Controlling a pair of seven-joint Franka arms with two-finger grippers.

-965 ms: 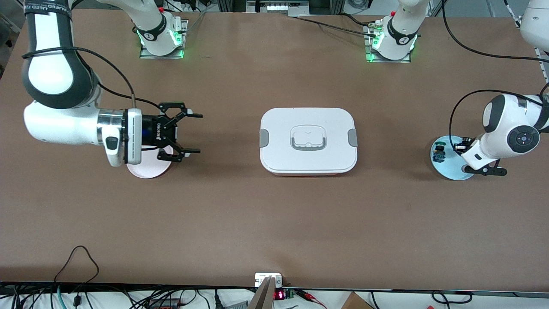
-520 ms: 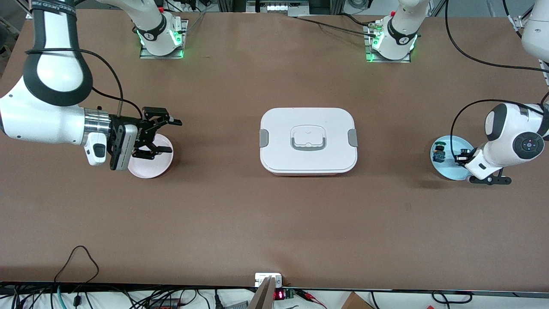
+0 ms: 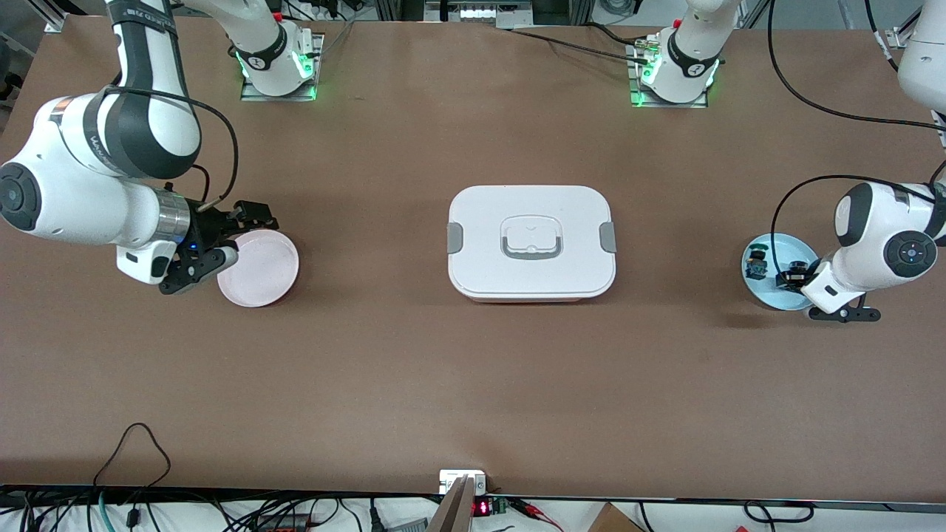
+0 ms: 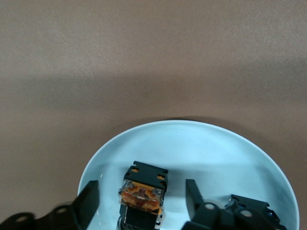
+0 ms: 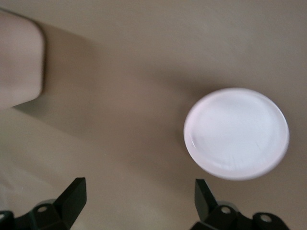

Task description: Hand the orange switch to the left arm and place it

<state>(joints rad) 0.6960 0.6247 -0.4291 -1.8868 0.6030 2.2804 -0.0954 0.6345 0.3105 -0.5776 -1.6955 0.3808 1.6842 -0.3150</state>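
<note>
The brown, matte worktop carries three things in a row. At its middle sits the box, a large white container with rounded corners, grey clips on its short sides and a grey-edged recessed handle in the smooth lid.

Toward the left arm's end lies a pale blue round plate with a glossy, shallow rim. On it lies the orange switch, its translucent tan-orange body framed by a black square collar. The left hand is down over the plate, released, with its black fingers standing on either side of the switch and apart from it. A second small dark switch rests on the same plate, just beside the first and toward the box.

Toward the right arm's end lies a pale pink round plate, smooth and dish-shaped with a low raised lip. The right hand hangs over the worktop at the plate's edge, released and holding nothing; in the right wrist view its black fingers spread wide, with the plate and the box's rounded white corner in sight.
</note>
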